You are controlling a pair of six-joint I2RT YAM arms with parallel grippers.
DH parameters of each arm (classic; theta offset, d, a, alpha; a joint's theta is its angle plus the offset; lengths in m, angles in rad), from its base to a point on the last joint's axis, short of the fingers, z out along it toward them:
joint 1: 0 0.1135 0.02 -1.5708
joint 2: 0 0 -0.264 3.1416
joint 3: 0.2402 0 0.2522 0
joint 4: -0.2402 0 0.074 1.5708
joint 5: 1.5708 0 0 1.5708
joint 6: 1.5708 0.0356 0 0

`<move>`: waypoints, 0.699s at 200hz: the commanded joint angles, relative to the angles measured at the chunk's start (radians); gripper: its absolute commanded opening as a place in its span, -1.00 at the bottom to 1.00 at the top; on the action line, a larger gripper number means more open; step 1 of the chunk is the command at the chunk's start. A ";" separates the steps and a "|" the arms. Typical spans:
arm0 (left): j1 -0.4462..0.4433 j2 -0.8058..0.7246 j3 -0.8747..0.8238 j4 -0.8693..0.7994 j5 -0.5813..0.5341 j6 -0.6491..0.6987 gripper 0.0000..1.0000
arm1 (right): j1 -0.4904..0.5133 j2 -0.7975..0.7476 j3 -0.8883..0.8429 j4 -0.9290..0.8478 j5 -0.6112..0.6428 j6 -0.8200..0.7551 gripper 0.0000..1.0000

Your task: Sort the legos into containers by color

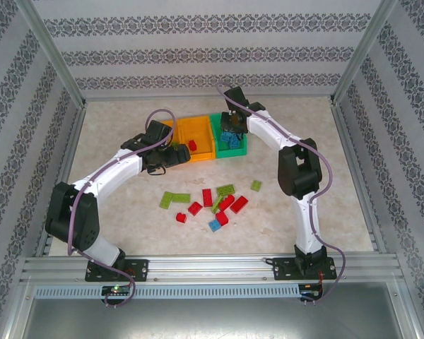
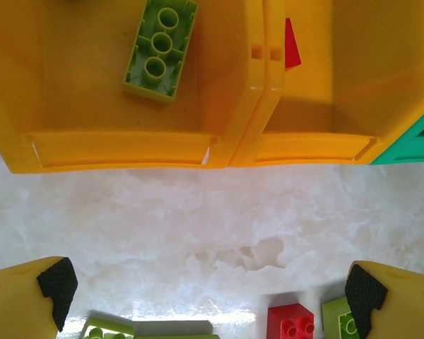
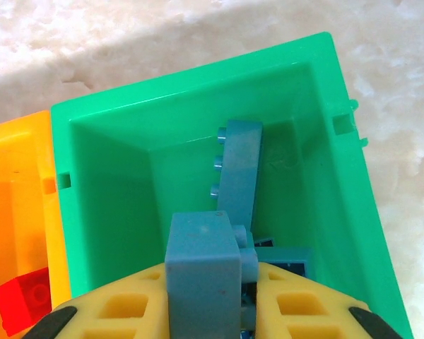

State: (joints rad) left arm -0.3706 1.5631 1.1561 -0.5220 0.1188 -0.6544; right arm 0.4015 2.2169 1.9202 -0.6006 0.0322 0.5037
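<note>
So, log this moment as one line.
left gripper: open, facing orange plastic bins | right gripper: holding blue studded plastic brick over green plastic bin

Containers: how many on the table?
3, joined in a row: left orange bin with a lime brick inside, middle orange bin with a red piece, green bin at the right end.

In a joined row on the marbled table (image 1: pixel 304 212), the left orange plastic bin (image 2: pixel 120 148) holds a lime green studded brick (image 2: pixel 159 49), the middle orange bin (image 2: pixel 318 148) a red brick (image 2: pixel 290 46), the right green bin (image 3: pixel 198 88) blue bricks (image 3: pixel 239 169). Loose plastic bricks (image 1: pixel 208 197) lie scattered before the row; the right gripper (image 3: pixel 205 307), clasping a blue block (image 3: pixel 201 261), hangs over that bin.
</note>
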 commanded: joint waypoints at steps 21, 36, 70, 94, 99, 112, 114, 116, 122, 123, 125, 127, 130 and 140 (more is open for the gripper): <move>0.013 -0.029 -0.017 0.029 -0.015 -0.016 0.99 | 0.000 0.070 0.059 -0.016 -0.011 0.030 -0.39; 0.013 -0.031 -0.019 0.028 -0.015 -0.015 0.99 | 0.004 0.092 0.087 -0.021 -0.022 0.033 -0.13; 0.013 -0.039 -0.036 0.033 -0.015 -0.020 0.99 | 0.005 0.088 0.099 -0.020 -0.029 0.036 0.35; 0.013 -0.040 -0.045 0.040 -0.008 -0.023 0.99 | 0.001 0.055 0.091 -0.022 -0.024 0.022 0.45; 0.013 -0.037 -0.045 0.042 -0.008 -0.024 0.99 | 0.000 0.046 0.089 -0.024 -0.027 0.019 0.47; 0.013 -0.037 -0.047 0.043 -0.005 -0.024 0.99 | 0.002 0.017 0.079 -0.028 -0.032 0.007 0.56; 0.013 -0.037 -0.047 0.043 -0.006 -0.025 0.99 | 0.003 0.012 0.076 -0.028 -0.031 0.006 0.58; 0.013 -0.036 -0.047 0.043 -0.006 -0.024 0.99 | 0.003 0.009 0.075 -0.029 -0.031 0.003 0.58; 0.012 -0.036 -0.048 0.046 -0.005 -0.025 0.99 | 0.003 -0.005 0.068 -0.033 -0.032 0.000 0.60; 0.013 -0.036 -0.048 0.046 -0.005 -0.025 0.99 | 0.004 -0.006 0.066 -0.034 -0.032 0.000 0.61; 0.013 -0.036 -0.048 0.046 -0.005 -0.025 0.99 | 0.004 -0.011 0.065 -0.035 -0.033 -0.001 0.62; 0.013 -0.035 -0.048 0.048 -0.004 -0.026 0.99 | 0.005 -0.015 0.064 -0.037 -0.034 -0.003 0.62; 0.012 -0.036 -0.049 0.049 -0.004 -0.025 0.99 | 0.005 -0.021 0.061 -0.038 -0.038 -0.004 0.65; 0.012 -0.034 -0.050 0.051 -0.001 -0.025 0.99 | 0.006 -0.037 0.050 -0.047 -0.047 -0.012 0.70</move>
State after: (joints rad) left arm -0.3706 1.5494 1.1149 -0.5053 0.1192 -0.6636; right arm 0.4034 2.2723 1.9881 -0.6098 0.0021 0.5179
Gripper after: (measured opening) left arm 0.994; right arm 0.823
